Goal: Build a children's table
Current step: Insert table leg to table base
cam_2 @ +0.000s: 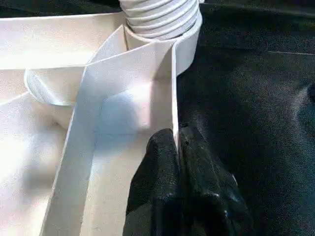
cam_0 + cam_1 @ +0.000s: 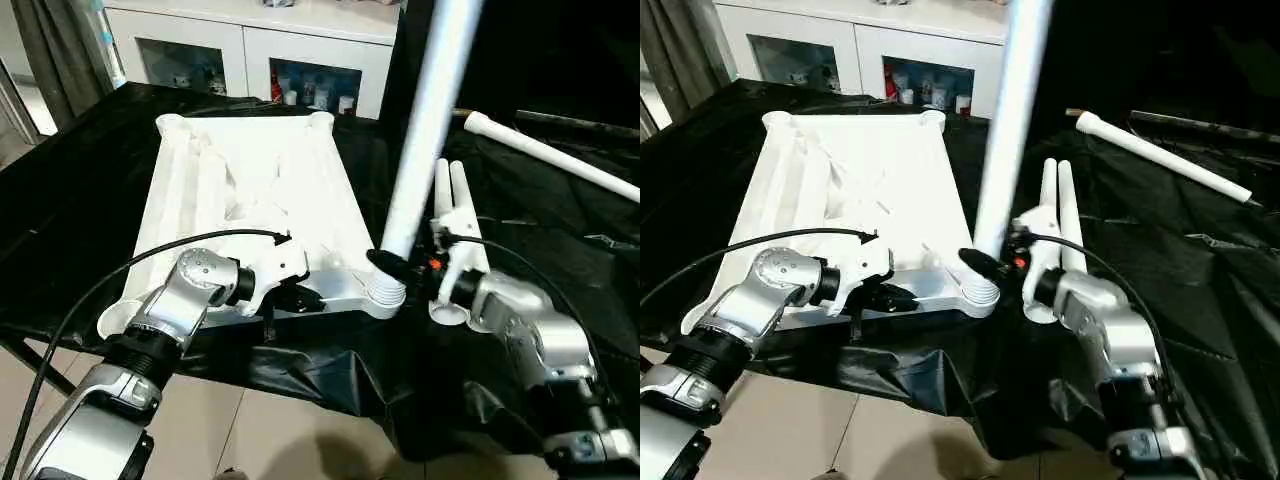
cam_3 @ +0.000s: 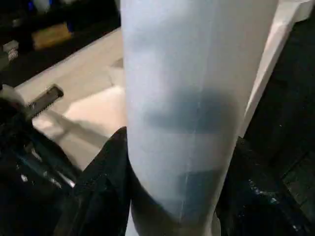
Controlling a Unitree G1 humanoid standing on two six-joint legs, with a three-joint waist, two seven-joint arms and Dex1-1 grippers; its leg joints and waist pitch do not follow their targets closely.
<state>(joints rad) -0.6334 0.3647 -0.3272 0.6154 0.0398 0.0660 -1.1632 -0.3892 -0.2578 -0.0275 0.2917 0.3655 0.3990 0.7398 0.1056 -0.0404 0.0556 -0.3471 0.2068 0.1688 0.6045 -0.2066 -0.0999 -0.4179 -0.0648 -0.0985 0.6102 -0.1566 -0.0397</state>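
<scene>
Your tabletop (image 2: 250,190) lies underside up on the black-draped surface, its near right corner socket (image 2: 385,295) holding the upright leg (image 2: 425,120). Right gripper (image 2: 405,268) clasps that leg low; left gripper (image 1: 176,147) pinches the tabletop's near rim, beside the socket.

Both head cams look forward and down, sharing the upturned white plastic ribbed tabletop (image 2: 250,190). Wrist cams sit super close: left on its rim, right against an upright white tubular leg (image 3: 197,98).
</scene>
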